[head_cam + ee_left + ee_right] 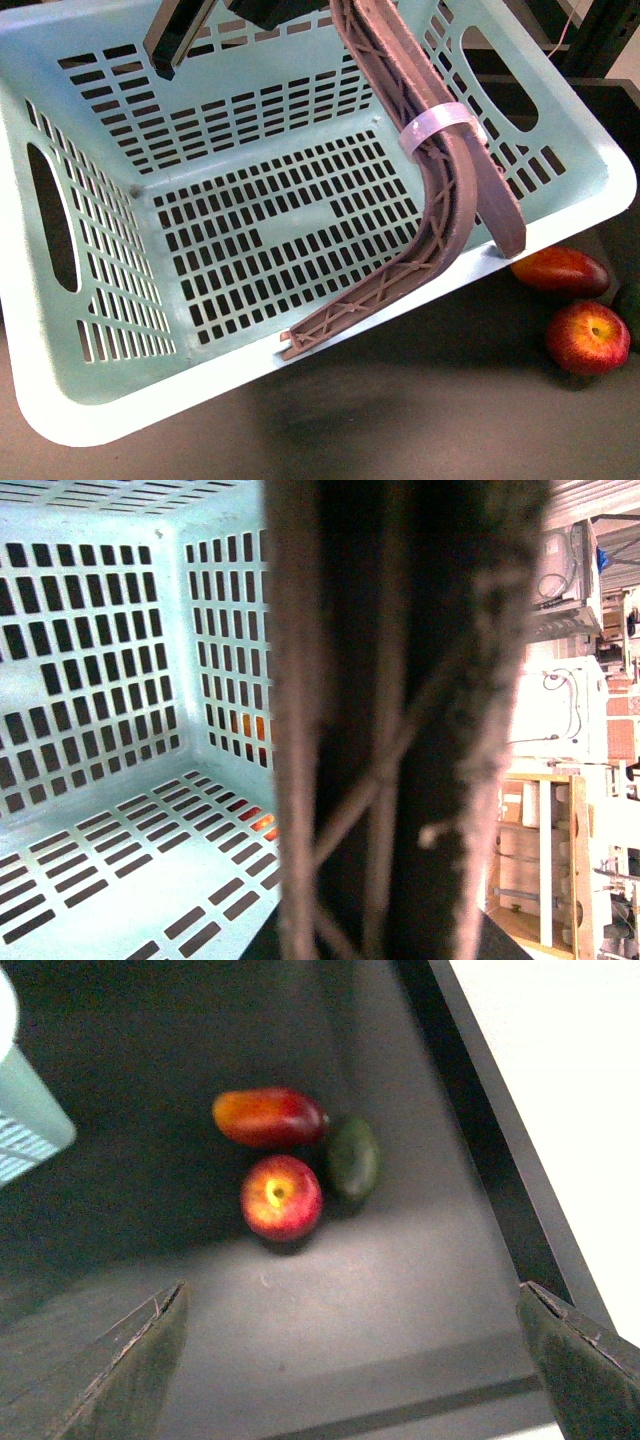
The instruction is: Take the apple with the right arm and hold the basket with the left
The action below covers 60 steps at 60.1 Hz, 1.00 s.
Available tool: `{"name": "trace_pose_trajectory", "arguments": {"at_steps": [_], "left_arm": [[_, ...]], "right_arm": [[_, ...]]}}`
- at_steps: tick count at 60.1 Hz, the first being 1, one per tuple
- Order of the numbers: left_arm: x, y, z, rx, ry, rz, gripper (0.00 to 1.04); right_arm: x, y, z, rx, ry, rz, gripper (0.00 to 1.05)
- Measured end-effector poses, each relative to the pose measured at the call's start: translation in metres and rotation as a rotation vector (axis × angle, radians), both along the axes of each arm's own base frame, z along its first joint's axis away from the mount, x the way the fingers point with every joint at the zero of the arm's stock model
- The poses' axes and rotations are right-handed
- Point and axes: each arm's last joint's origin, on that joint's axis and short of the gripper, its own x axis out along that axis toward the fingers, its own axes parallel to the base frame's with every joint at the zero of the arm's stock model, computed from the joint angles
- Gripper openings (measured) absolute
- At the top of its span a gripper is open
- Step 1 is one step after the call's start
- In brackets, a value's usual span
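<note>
The pale mint-green basket [100,420] fills the front view, tilted, its brown lattice handle [440,200] arching across it. My left gripper [285,10] is shut on that handle at the top edge of the frame. In the left wrist view the handle [400,730] is a blurred dark bar in front of the slotted basket wall [100,630]. The red apple [588,337] lies on the dark table just right of the basket. My right gripper [355,1370] hangs open above the table, with the apple [281,1196] ahead of its fingers and apart from them.
An oblong red-orange fruit [270,1117] and a dark green fruit [353,1157] lie touching the apple. A corner of the basket [30,1110] shows at one side. The table's dark raised edge [480,1110] runs close past the fruit, with pale floor beyond.
</note>
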Motion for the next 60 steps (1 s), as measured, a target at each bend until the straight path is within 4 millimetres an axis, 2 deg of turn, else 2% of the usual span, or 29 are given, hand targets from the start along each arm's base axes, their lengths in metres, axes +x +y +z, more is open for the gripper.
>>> {"name": "trace_pose_trajectory", "arguments": {"at_steps": [14,21,25,29,36,48,60], "left_arm": [[0.000,0.000,0.000,-0.001,-0.002,-0.002,0.05],[0.000,0.000,0.000,0.000,-0.003,-0.001,0.05],[0.000,0.000,0.000,0.000,-0.003,-0.001,0.05],[0.000,0.000,0.000,0.000,-0.003,-0.001,0.05],[0.000,0.000,0.000,0.000,-0.003,-0.001,0.05],[0.000,0.000,0.000,-0.001,-0.002,-0.002,0.05],[0.000,0.000,0.000,0.000,-0.004,0.000,0.05]], "right_arm": [[0.033,-0.013,-0.008,0.019,0.027,-0.061,0.96],[0.061,-0.020,-0.010,0.064,0.023,-0.092,0.96],[0.086,-0.026,-0.014,0.123,0.019,-0.105,0.96],[0.114,-0.036,-0.027,0.178,0.041,-0.169,0.96],[0.141,-0.044,-0.054,0.259,0.100,-0.287,0.96],[0.169,-0.037,-0.094,0.384,0.143,-0.436,0.96],[0.180,-0.016,-0.130,0.441,0.183,-0.485,0.96]]}}
